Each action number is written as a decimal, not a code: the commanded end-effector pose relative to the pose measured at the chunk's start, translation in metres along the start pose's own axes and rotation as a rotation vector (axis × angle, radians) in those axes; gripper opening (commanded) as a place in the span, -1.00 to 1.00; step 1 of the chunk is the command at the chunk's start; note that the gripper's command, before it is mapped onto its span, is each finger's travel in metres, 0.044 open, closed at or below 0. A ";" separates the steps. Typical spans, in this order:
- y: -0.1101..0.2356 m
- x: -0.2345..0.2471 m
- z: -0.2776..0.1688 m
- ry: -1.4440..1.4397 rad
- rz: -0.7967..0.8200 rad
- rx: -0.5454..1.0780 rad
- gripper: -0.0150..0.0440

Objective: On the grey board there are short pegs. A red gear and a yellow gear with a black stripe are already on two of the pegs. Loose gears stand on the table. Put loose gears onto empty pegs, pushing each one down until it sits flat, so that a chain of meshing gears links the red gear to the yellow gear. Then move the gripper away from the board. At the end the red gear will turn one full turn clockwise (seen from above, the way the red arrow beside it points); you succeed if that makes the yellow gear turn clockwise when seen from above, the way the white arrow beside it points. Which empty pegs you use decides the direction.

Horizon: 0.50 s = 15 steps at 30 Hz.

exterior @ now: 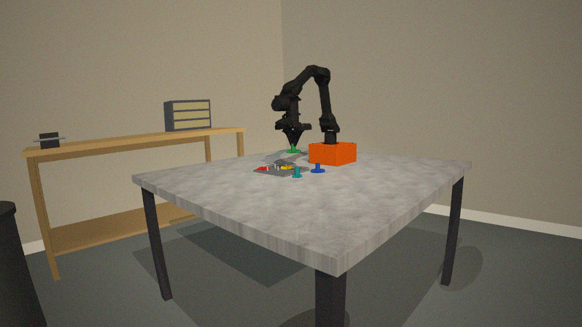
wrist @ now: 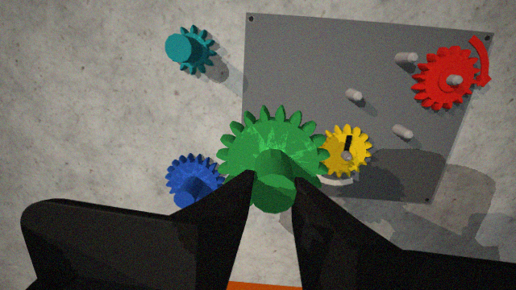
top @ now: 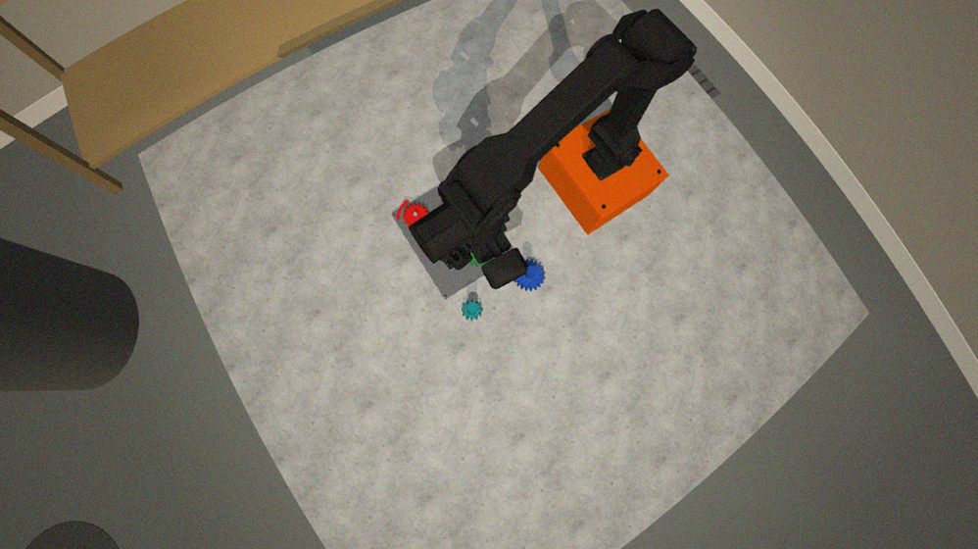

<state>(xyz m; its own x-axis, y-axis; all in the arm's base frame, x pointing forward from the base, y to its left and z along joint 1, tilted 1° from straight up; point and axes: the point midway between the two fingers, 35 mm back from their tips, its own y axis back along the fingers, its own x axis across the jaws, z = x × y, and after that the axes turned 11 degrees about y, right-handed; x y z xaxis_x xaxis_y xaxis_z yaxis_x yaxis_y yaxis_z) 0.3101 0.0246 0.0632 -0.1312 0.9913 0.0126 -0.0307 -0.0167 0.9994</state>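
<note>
My gripper (wrist: 272, 182) (exterior: 293, 146) is shut on the stem of the green gear (wrist: 262, 137) (exterior: 293, 151) and holds it in the air. In the wrist view the green gear overlaps the left edge of the grey board (wrist: 294, 52) (top: 447, 283) and a bit of the yellow gear (wrist: 336, 161) (exterior: 286, 167). The red gear (wrist: 439, 76) (top: 417, 211) sits at the board's far side. Three empty pegs show: one (wrist: 405, 58) beside the red gear, one (wrist: 354, 95) mid-board, one (wrist: 402, 132) right of the yellow gear. The teal gear (wrist: 197, 50) (top: 471, 309) and blue gear (wrist: 191, 173) (top: 531, 275) stand on the table.
The orange base block (top: 615, 177) (exterior: 333, 153) of the arm stands behind the gears on the grey table (top: 505, 417) (exterior: 247, 190). The red arrow (wrist: 484, 60) lies beside the red gear, and the white arrow (wrist: 336, 182) is partly hidden beside the yellow gear.
</note>
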 end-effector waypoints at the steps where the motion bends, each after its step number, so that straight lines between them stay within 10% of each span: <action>1: -0.005 -0.011 0.000 0.003 -0.006 0.008 -0.49; 15: -0.014 -0.044 0.002 0.008 -0.007 0.007 -0.49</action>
<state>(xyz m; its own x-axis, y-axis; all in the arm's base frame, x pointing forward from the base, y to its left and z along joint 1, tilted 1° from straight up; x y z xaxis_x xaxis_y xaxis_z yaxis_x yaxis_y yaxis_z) 0.3169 -0.0102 0.0530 -0.1352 0.9908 0.0089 -0.0306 -0.0132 0.9994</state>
